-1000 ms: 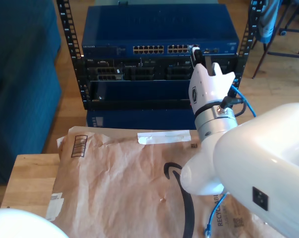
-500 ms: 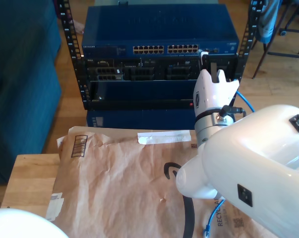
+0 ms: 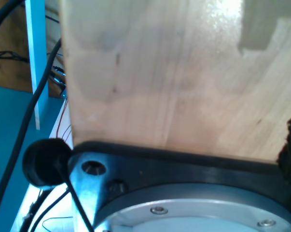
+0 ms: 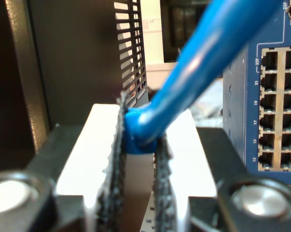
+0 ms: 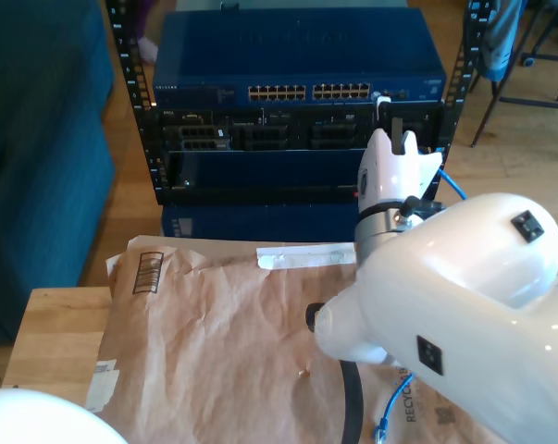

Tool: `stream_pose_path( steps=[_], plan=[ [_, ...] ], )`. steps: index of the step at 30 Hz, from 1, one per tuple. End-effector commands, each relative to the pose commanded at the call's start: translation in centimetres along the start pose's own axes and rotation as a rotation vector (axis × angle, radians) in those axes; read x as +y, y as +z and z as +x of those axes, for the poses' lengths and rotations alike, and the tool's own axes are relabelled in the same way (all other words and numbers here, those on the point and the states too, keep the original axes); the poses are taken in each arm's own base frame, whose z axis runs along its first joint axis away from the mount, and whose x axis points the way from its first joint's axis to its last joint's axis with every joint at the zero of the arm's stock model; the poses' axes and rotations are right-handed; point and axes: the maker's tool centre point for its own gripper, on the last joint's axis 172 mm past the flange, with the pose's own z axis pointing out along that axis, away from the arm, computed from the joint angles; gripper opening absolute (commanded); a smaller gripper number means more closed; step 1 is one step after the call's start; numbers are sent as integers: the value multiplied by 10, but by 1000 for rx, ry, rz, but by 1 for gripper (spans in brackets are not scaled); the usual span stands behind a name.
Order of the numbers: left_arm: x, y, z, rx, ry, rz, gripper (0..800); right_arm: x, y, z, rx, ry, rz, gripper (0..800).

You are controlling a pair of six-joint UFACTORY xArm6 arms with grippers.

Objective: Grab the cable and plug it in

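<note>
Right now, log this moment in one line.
phase: plugging | my second gripper: shut on cable | at switch ports | my first gripper: unseen

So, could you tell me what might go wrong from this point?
My second gripper pinches the cable behind its plug, and the plug tip is hidden, so it could meet the switch tilted and jam at a port. The loose cable end trails over the brown paper and may snag or drag.

Cable point(image 4: 203, 67) plug end, hidden between the claw's pads point(image 4: 117, 159)
</note>
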Motion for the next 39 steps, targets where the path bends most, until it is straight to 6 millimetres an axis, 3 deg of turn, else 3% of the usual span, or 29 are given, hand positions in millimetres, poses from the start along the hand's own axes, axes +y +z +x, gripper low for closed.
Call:
stream_pose_path(
  steps=[9,20,35,39],
  plan=[
    [0,0,0,0,0,0,800,21,19,9,90,-59,-10,0],
    [0,0,0,0,0,0,800,57,35,-4,76,-99,-57,0],
    [0,0,0,0,0,0,800,59,54,28,133,-94,-45,0],
    [0,0,0,0,0,0,800,62,59,21,91,-102,-58,0]
  ],
)
